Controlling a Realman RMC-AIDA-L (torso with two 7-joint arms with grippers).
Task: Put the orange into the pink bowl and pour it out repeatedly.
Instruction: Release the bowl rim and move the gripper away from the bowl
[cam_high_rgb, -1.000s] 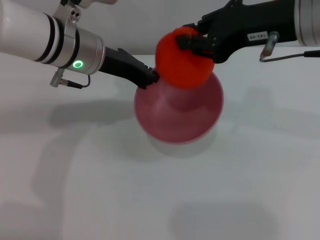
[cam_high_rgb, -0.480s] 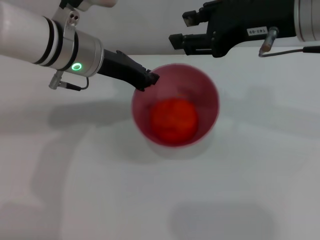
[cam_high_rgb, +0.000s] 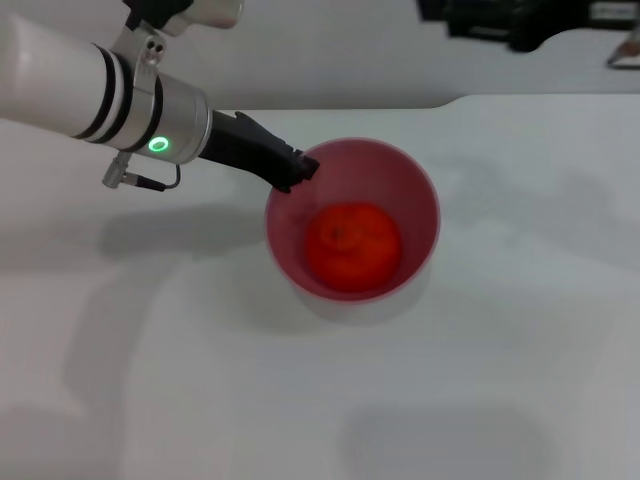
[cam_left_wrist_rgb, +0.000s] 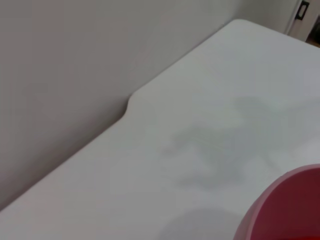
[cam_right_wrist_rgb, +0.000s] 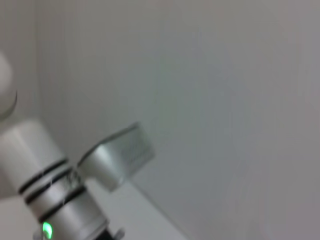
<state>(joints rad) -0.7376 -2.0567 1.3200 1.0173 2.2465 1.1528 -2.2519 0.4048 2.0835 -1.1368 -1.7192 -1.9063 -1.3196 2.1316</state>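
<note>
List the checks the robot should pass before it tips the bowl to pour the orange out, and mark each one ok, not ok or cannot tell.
1. Orange rests fully inside the bowl: ok.
2. Bowl upright on the table: ok.
3. Left gripper at the bowl's rim: ok.
4. Left gripper's hold on the rim is firm: cannot tell.
5. Right gripper away from the bowl, at the head view's top edge: ok.
6. Table beside the bowl free for the orange to land: ok.
</note>
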